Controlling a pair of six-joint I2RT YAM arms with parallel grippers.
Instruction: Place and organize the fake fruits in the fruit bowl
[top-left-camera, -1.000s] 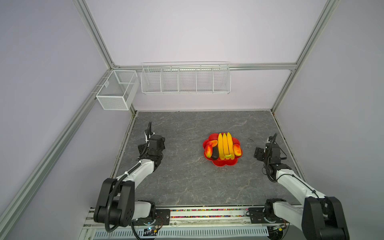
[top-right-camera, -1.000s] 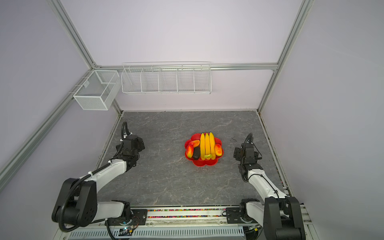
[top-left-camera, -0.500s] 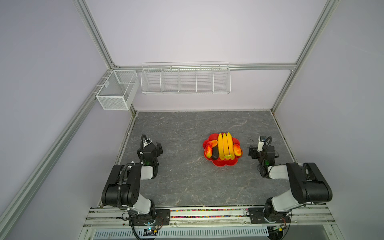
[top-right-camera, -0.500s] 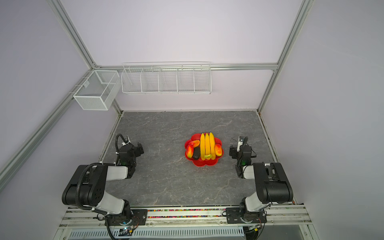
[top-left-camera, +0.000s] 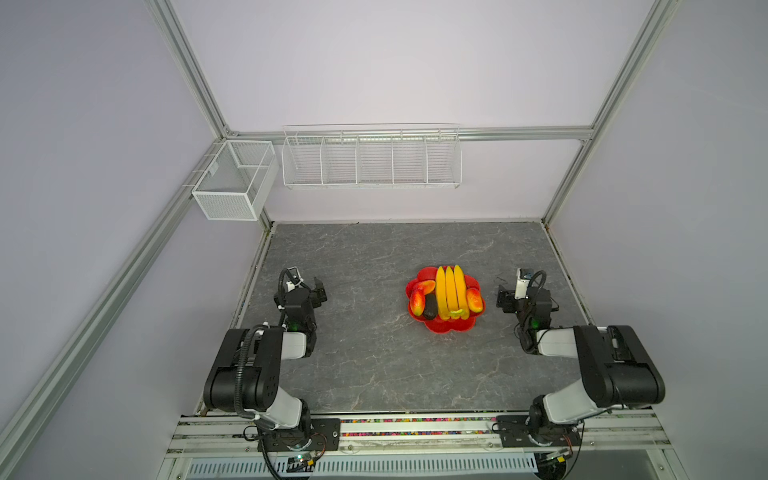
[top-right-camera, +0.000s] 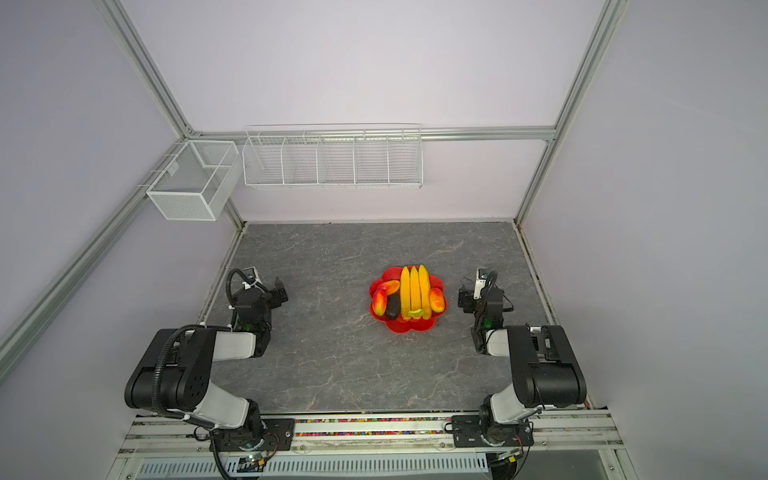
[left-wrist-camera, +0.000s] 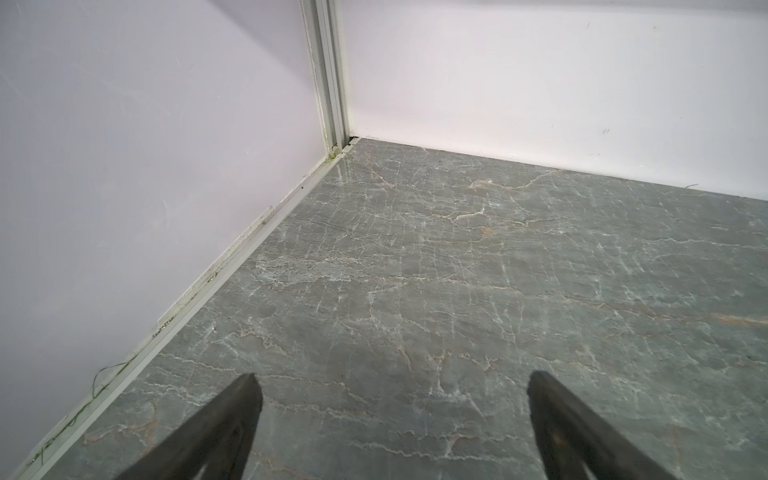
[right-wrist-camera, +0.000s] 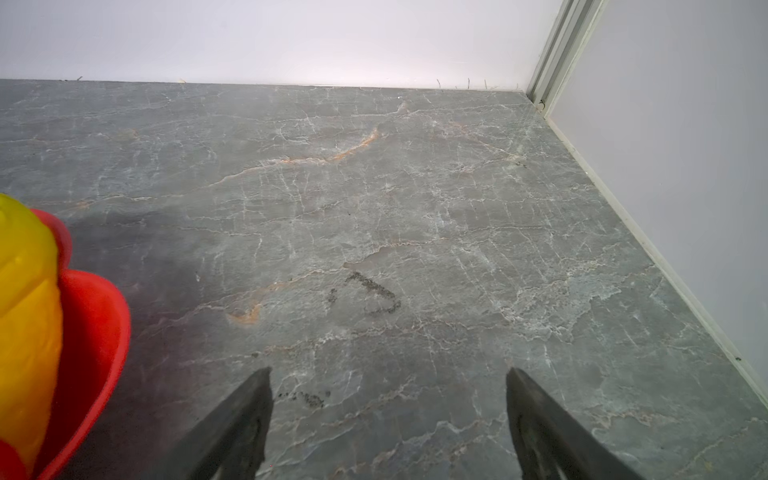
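The red fruit bowl (top-left-camera: 445, 329) (top-right-camera: 409, 329) sits right of the table's middle. In it lie the fake fruits: a yellow banana bunch (top-left-camera: 449, 293) (top-right-camera: 414, 293) in the middle, two mango-like ovals (top-left-camera: 417, 301) (top-right-camera: 390, 286) and a dark avocado (top-left-camera: 430, 309) (top-right-camera: 392, 309) on its left, and one mango (top-left-camera: 474, 300) (top-right-camera: 437, 300) on its right. My left gripper (top-left-camera: 316, 291) (top-right-camera: 279, 293) (left-wrist-camera: 392, 382) stands open and empty, far left of the bowl. My right gripper (top-left-camera: 505, 300) (top-right-camera: 465, 300) (right-wrist-camera: 388, 376) is open and empty, just right of the bowl (right-wrist-camera: 95, 316), with the bananas (right-wrist-camera: 25, 291) at the edge of its wrist view.
A long white wire basket (top-left-camera: 370, 160) hangs on the back wall and a white mesh box (top-left-camera: 232, 187) on the left frame. Side walls stand close to both arms. Each arm is folded back, its elbow raised over the front rail (top-left-camera: 415, 419).
Both arms have brought their elbows down from a higher pose. The grippers have stayed open, and the bowl and fruits have not moved.
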